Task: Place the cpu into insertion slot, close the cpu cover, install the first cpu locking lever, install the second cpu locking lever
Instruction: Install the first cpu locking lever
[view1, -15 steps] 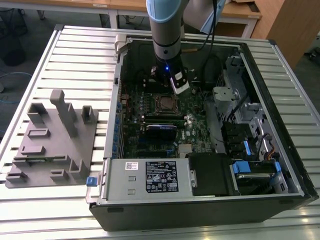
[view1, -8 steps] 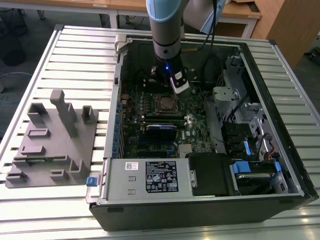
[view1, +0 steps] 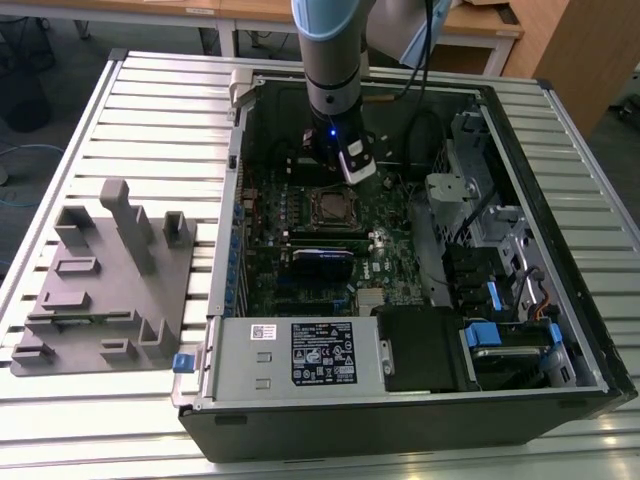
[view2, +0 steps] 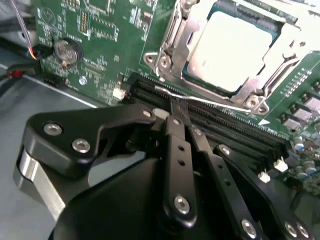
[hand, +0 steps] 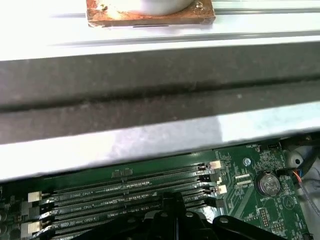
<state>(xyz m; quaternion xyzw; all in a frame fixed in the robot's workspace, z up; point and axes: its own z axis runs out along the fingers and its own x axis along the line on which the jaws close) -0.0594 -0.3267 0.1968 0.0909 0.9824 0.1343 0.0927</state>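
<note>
The cpu (view2: 235, 45), silver-grey on top, lies in the insertion slot (view1: 334, 206) on the green board. The silvery cpu cover (view2: 172, 42) lies flat around it, framing its top. A thin wire locking lever (view2: 220, 104) runs along the socket's edge beside the memory slots. In both wrist views my gripper (view2: 177, 107) (hand: 174, 200) shows black fingers pressed together, and its tip touches that lever. In the exterior view the gripper (view1: 350, 172) hangs inside the open computer case just behind the socket.
Long black memory slots (view2: 225, 130) (hand: 125, 187) lie right by the fingers. A coin battery (view2: 66, 50) sits on the board. The case wall (hand: 150, 100) stands close. A drive cage (view1: 500, 250) and power supply (view1: 300, 350) fill the case. A grey fixture (view1: 105, 280) stands at the exterior view's left.
</note>
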